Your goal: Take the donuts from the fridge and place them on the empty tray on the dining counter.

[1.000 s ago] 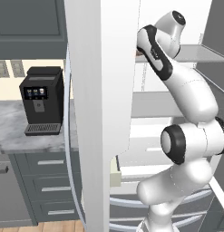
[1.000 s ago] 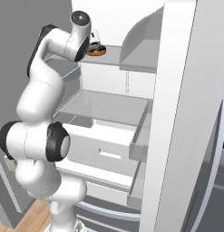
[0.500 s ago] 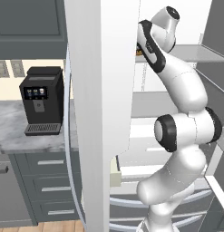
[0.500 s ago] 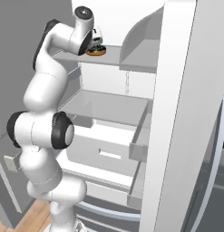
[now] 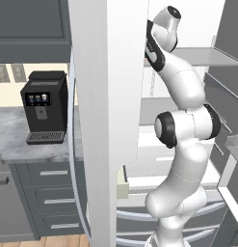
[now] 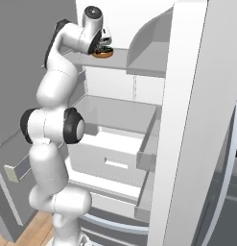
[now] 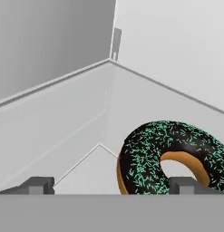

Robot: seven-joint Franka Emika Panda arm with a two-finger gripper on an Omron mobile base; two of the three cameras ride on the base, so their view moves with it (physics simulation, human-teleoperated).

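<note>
The fridge (image 5: 108, 120) stands open, white inside. One chocolate-iced donut (image 6: 104, 54) with green sprinkles lies on the top shelf (image 6: 139, 67). My gripper (image 6: 105, 45) hovers just above it, pointing down into the shelf's back left corner. In the hand view the donut (image 7: 168, 158) lies to the right, and the right fingertip (image 7: 181, 183) stands in front of its hole. The gripper (image 7: 111, 185) is open, its fingers wide apart and holding nothing. The second donut, the tray and the dining counter are out of view.
A black coffee machine (image 5: 43, 108) stands on the short marble worktop (image 5: 14, 140) over grey drawers (image 5: 53, 193), left of the fridge. The fridge's right door (image 6: 201, 120) is swung out close by. White crisper drawers (image 6: 115, 158) jut out below the shelves.
The arm's elbow has risen and straightened. The hand has shifted slightly rightward over the donut, which stays on the shelf.
</note>
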